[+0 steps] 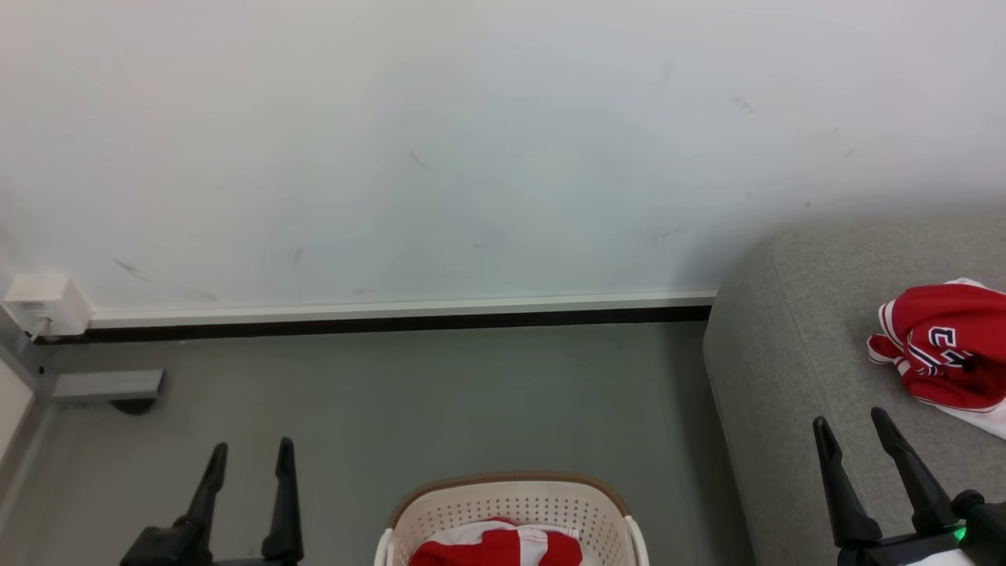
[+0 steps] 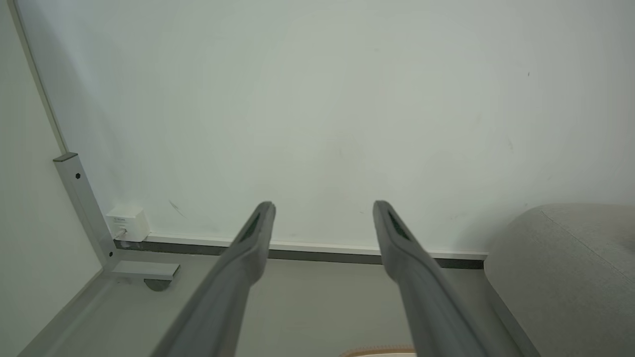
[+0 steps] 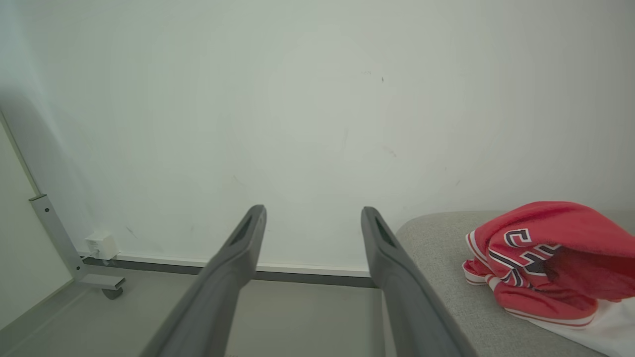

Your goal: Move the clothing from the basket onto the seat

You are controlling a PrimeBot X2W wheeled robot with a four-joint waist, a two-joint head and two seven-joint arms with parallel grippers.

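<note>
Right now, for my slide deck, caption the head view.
One red garment lies on the sofa, a second garment in the basket; left gripper and right gripper open.

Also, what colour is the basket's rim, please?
Brown, on the cream basket; the head view shows it best.

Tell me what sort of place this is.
Probably an indoor test room staged as a living space: grey sofa by a scuffed white wall, laundry basket on plain grey floor.

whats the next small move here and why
Probably swing the left pincer right and down toward the red garment lying in the basket. Both pincers are open and empty, the other garment already lies on the sofa, and the right pincer hangs by the sofa, farther off.
</note>
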